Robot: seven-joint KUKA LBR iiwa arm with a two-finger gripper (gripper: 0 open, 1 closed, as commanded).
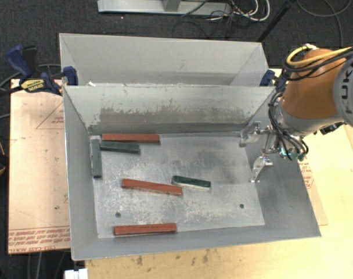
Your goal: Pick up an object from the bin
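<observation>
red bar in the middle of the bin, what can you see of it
The red-brown bar is long, thin, straight, seemingly wood or plastic. It lies flat on the bin floor near the middle, slanting slightly down toward the right. Its right end meets, or nearly meets, the left end of a shorter dark green bar.

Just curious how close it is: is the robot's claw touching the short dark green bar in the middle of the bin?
Apart. The camera view shows bare bin floor between the gripper and the dark green bar.

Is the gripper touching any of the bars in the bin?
No, the gripper sits over bare floor at the right of the bin, apart from the nearest dark green bar.
</observation>
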